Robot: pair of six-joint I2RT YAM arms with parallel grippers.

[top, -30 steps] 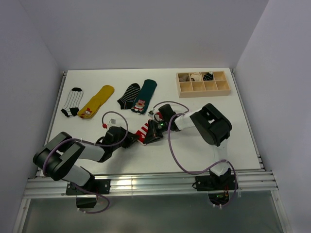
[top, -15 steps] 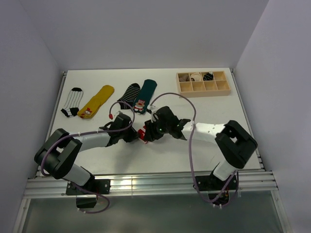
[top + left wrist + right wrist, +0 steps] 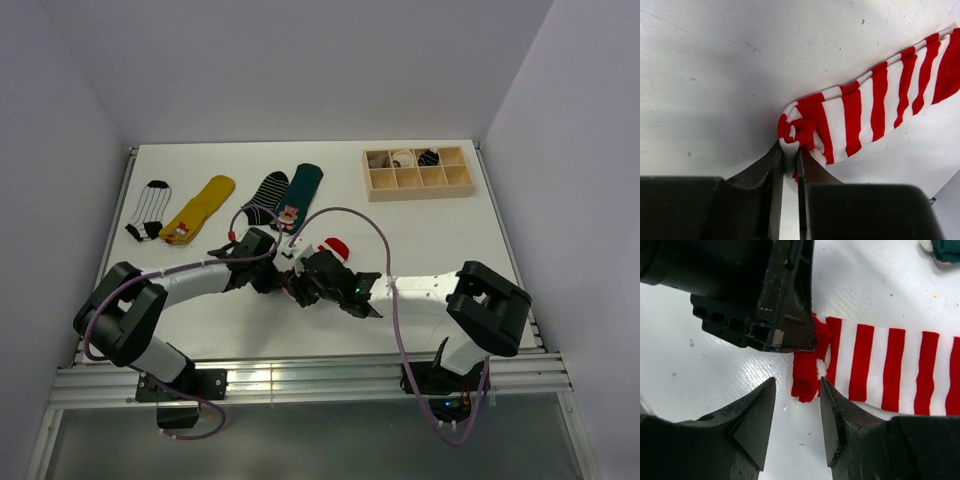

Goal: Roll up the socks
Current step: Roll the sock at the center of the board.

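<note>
The striped sock (image 3: 865, 110) lies on the bench (image 3: 715, 75), its curled end pinched in the left gripper's (image 3: 790, 155) narrow jaws and its length stretching away from them, while the right gripper (image 3: 797, 385), jaws part-open and apparently empty, hangs just beside them.

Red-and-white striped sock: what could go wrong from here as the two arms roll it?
1. The left gripper pinches only a thin bit of fabric at the small curled end of the striped sock. That bit might slip out and the curl could unwind.
2. The right gripper stands open right beside the left one, with its tips at the same end. Closing there could bump the two together or catch too little fabric.
</note>
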